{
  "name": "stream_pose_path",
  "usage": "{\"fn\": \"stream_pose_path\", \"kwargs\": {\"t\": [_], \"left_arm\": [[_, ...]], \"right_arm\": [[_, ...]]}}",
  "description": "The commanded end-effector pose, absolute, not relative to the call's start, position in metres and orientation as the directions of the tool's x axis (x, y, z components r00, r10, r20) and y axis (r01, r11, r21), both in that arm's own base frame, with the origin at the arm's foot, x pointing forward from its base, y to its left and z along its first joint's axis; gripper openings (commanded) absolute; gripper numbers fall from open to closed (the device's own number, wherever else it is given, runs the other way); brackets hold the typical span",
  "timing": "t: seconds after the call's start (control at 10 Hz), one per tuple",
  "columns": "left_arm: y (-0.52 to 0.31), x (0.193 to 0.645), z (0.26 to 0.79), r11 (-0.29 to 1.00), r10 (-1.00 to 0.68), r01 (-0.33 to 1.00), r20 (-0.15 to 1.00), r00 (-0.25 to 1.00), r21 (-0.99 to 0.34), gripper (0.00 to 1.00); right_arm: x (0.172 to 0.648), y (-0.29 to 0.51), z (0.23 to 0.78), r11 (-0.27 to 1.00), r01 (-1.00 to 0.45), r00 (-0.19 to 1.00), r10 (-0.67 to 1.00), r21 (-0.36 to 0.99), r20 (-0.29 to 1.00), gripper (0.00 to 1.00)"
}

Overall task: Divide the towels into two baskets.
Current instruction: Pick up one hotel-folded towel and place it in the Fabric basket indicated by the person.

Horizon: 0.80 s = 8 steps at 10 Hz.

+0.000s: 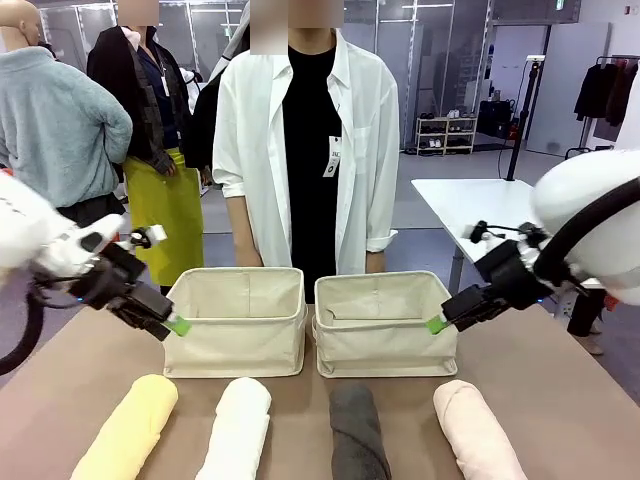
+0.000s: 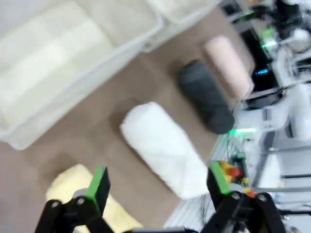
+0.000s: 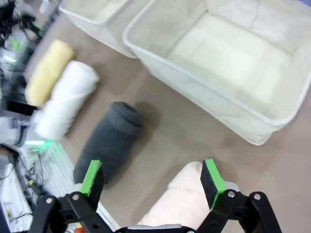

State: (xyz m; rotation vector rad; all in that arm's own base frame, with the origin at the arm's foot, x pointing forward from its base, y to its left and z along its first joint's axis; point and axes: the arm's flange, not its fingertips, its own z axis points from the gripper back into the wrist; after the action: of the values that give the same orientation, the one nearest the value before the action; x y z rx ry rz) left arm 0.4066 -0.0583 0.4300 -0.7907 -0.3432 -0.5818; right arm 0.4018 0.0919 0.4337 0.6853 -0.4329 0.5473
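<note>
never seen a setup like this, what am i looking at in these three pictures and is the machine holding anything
Two white robot arms stand at a table, a person in a white shirt at its far side. The front picture looks across the table from between the arms. The other two come from cameras on each wrist, looking past that arm's green-tipped fingers. On the table lie a rolled yellow towel, white towel, dark grey towel and pink towel, in front of a cream left basket and right basket; none is inside yet. The left end effector and right end effector are open and hold nothing.
</note>
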Motion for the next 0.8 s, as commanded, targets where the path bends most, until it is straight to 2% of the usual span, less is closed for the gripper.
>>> {"fn": "stream_pose_path", "kwargs": {"t": [0.0, 0.1, 0.3, 0.4, 0.5, 0.7], "left_arm": [[-0.002, 0.405, 0.409, 0.393, -0.233, 0.498, 0.440, 0.867, -0.773, 1.00], [0.029, 0.398, 0.399, 0.280, -0.138, 0.467, 0.446, 0.884, -0.839, 1.00], [0.085, 0.387, 0.388, 0.184, 0.010, 0.447, 0.456, 0.890, -0.876, 1.00], [0.120, 0.379, 0.384, 0.161, 0.105, 0.438, 0.457, 0.883, -0.884, 1.00], [0.151, 0.370, 0.375, 0.205, 0.184, 0.388, 0.425, 0.886, -0.899, 1.00], [0.210, 0.343, 0.352, 0.212, 0.331, 0.334, 0.390, 0.860, -0.918, 1.00]], "right_arm": [[0.395, 0.049, 0.409, 0.518, -0.547, 0.826, 0.205, 0.658, 0.525, 1.00], [0.388, 0.025, 0.401, 0.446, -0.511, 0.846, 0.111, 0.735, 0.521, 1.00], [0.375, -0.024, 0.383, 0.397, -0.442, 0.870, -0.030, 0.804, 0.493, 1.00], [0.365, -0.059, 0.368, 0.394, -0.367, 0.883, -0.137, 0.843, 0.449, 1.00], [0.352, -0.090, 0.352, 0.381, -0.301, 0.877, -0.249, 0.874, 0.411, 1.00], [0.317, -0.145, 0.325, 0.360, -0.198, 0.833, -0.428, 0.912, 0.350, 1.00]]}}
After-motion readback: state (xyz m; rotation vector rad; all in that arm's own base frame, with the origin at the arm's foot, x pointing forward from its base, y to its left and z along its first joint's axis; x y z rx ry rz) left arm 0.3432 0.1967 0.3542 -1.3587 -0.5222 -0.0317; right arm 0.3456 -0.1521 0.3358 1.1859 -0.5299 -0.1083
